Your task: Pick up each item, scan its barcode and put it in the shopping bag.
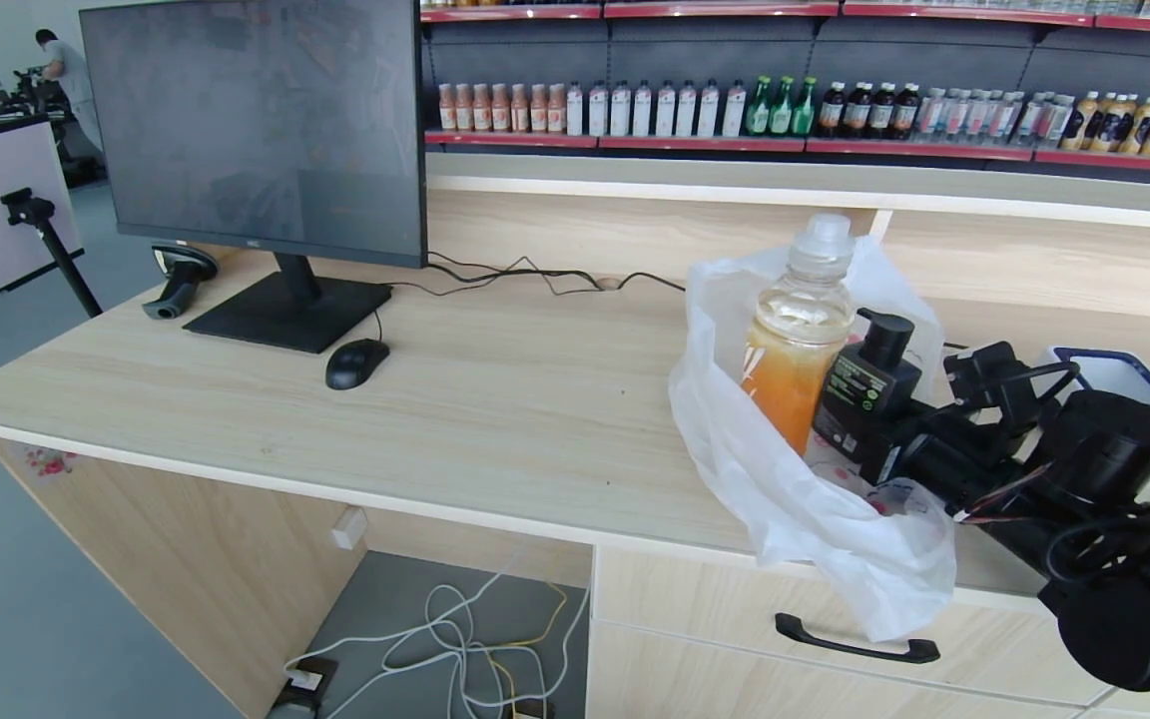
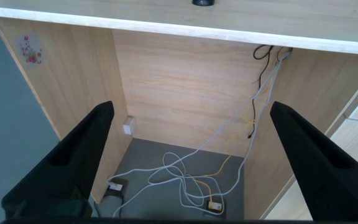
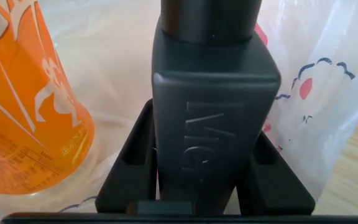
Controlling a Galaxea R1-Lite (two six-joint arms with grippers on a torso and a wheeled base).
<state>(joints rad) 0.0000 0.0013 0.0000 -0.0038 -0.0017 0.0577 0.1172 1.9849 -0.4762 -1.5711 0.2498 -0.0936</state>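
Observation:
A white plastic shopping bag [image 1: 785, 479] lies open on the wooden counter's right side. Inside it stands an orange drink bottle [image 1: 801, 340] with a clear cap. Right beside that bottle, a black pump bottle [image 1: 864, 394] is held in the bag's mouth by my right gripper [image 1: 899, 449]. In the right wrist view the black pump bottle [image 3: 213, 118] sits squeezed between the two dark fingers [image 3: 129, 162], with the orange bottle [image 3: 27, 112] next to it. My left gripper [image 2: 191, 162] is just in front of the counter's front edge, open and holding nothing.
A monitor [image 1: 256, 130] on its stand, a mouse [image 1: 356, 361] and a handheld scanner [image 1: 176, 280] sit on the counter's left half. A white and blue box [image 1: 1124, 384] stands behind my right arm. Cables [image 2: 185, 177] lie on the floor under the counter [image 1: 495, 399].

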